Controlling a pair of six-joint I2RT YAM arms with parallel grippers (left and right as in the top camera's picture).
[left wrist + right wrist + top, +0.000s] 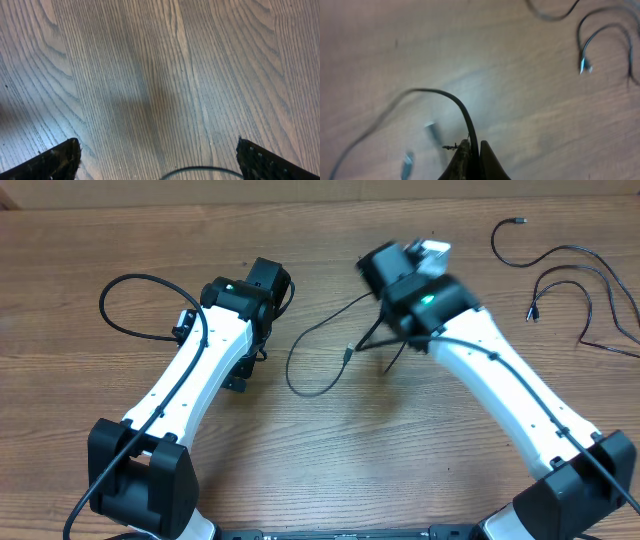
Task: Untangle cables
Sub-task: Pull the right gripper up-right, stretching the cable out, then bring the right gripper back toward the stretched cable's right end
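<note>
**R gripper pinching a cable, L gripper gaping over bare wood**

I'm squeezing my right gripper (472, 159) onto the held cable (451, 98). Its fingers are pressing together w/ the cord running up between the tips. From there the cord is arcing over and dropping away to the left in the wrist view.

Two blurry plug ends (432, 131) are lying on the wood under that arc, just left of the held cable. They're too smeared to say which cords they belong to.

From overhead, thin strands are fanning out beneath my right wrist. A loose loop (296, 350) is curling on the table (420, 450) just left of the held cable. Its plug tip (347, 352) is pointing back toward the pinch. I can't tell whether the loop and the held cable are the same cord.

Two other cables (494, 242) are snaking well apart from the held cable, off to its right near the table's far edge and touching neither arm. One silver-tipped plug (584, 65) is showing there in my right wrist view.

My left gripper (157, 161) is hanging w/ fingers spread wide, gripping nothing, only wood grain between them. Overhead it's sitting left of the held cable, beyond the loop, not touching either. A dark arc (200, 169) is peeking in at the bottom of my left wrist view, but I can't tell what it is.
</note>
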